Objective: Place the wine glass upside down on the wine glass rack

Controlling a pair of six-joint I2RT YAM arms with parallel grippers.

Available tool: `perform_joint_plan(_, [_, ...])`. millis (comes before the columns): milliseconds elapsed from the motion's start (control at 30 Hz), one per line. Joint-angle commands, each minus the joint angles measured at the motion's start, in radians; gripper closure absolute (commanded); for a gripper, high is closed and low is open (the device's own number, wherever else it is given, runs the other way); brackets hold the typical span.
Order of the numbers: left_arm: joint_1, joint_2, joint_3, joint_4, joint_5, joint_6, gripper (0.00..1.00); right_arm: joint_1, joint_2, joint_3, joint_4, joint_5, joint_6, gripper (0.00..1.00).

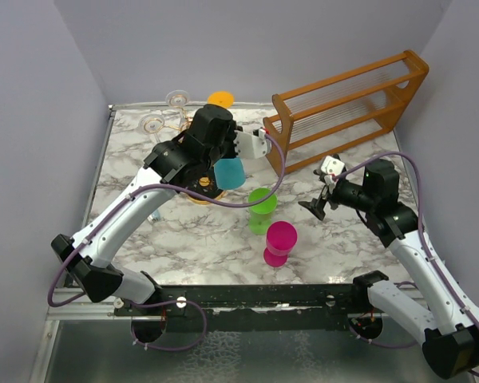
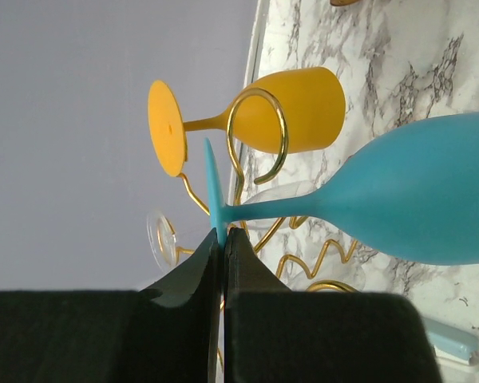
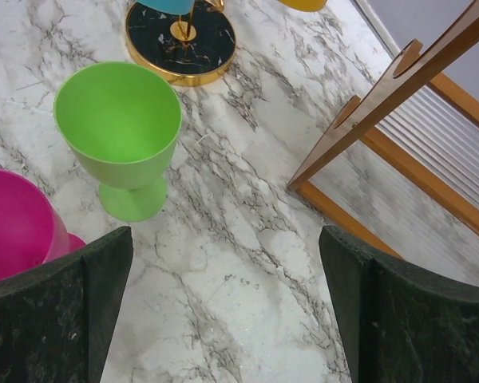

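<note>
Top view: left arm stretched forward over the wine glass rack. Left claw carries the blue wine glass, bowl down, above the rack base. Right arm elbow-bent, right claw near green glass.
Left wrist: fingers pinch the glass foot; stem beside a gold ring.
Right wrist: jaws wide over marble surface.

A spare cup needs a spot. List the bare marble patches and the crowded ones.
Bare marble tabletop: near the front edge, left of the magenta plastic goblet, and between the lime-green plastic goblet and the orange-brown wooden slatted rack. Crowded: back left, where the left gripper holds the teal wine glass by the gold wire rack and orange wine glass.
</note>
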Motion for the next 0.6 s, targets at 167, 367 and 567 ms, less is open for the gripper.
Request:
perform_joint_plan(167, [-0.009, 0.012, -0.022, 0.063, -0.121, 0.046, 1.0, -0.009, 0.0, -0.012, 0.026, -0.027, 0.004, 0.0])
perform_joint_plan(367, [-0.01, 0.025, -0.028, 0.074, -0.142, 0.051, 1.0, -0.009, -0.001, -0.013, 0.024, -0.028, 0.004, 0.0])
perform_joint_plan(567, [-0.01, 0.039, -0.028, 0.101, -0.171, 0.047, 1.0, -0.011, -0.002, -0.015, 0.026, -0.027, 0.004, 0.0])
